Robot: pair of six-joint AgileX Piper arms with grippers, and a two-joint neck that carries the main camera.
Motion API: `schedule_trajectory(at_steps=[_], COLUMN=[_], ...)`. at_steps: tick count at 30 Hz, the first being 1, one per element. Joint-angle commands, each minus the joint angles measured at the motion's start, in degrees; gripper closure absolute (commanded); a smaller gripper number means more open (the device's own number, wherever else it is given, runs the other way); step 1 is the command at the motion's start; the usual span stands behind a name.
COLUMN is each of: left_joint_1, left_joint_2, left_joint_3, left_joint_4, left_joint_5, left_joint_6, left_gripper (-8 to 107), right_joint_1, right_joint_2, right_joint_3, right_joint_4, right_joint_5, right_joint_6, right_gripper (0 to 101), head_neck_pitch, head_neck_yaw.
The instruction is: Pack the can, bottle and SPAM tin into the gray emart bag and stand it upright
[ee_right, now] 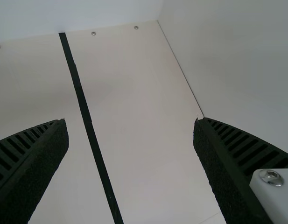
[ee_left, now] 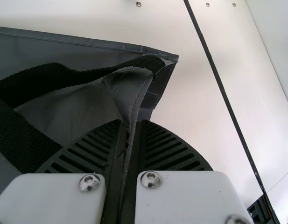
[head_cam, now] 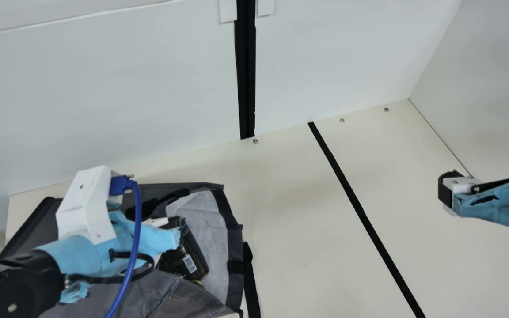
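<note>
Gray emart bag point(head_cam: 155, 296) lay on the worktop point(head_cam: 290, 221), dark item point(head_cam: 177, 261) inside its mouth. Left gripper's point(ee_left: 129, 122) fingers pinched a bag fold, likely to control the opening. Right gripper's point(ee_right: 131, 122) fingers stood apart, free.

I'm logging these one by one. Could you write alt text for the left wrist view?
The left gripper pinches a fold of the gray bag between its black ribbed fingers. A black strap curves over the gray fabric, with cream table beyond, crossed by a thin black line.
</note>
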Motion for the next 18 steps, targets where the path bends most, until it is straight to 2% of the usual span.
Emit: schedule_trajectory(at_steps=[1, 18], left_joint_1=[0.0, 0.0], left_joint_2=[0.0, 0.0], left_joint_3=[0.0, 0.0], left_joint_4=[0.0, 0.0], left_joint_5=[0.0, 0.0], left_joint_6=[0.0, 0.0], left_gripper=[107, 107], right_joint_1=[-0.3, -4.2], right_joint_2=[0.0, 0.0], right_joint_3=[0.2, 2.2], right_joint_4=[0.6, 5.8], right_joint_5=[-0.2, -0.2], right_joint_6=[0.4, 2.5], right_gripper=[6, 6], head_neck_pitch=[-1.3, -1.3], head_neck_yaw=[-0.1, -0.1])
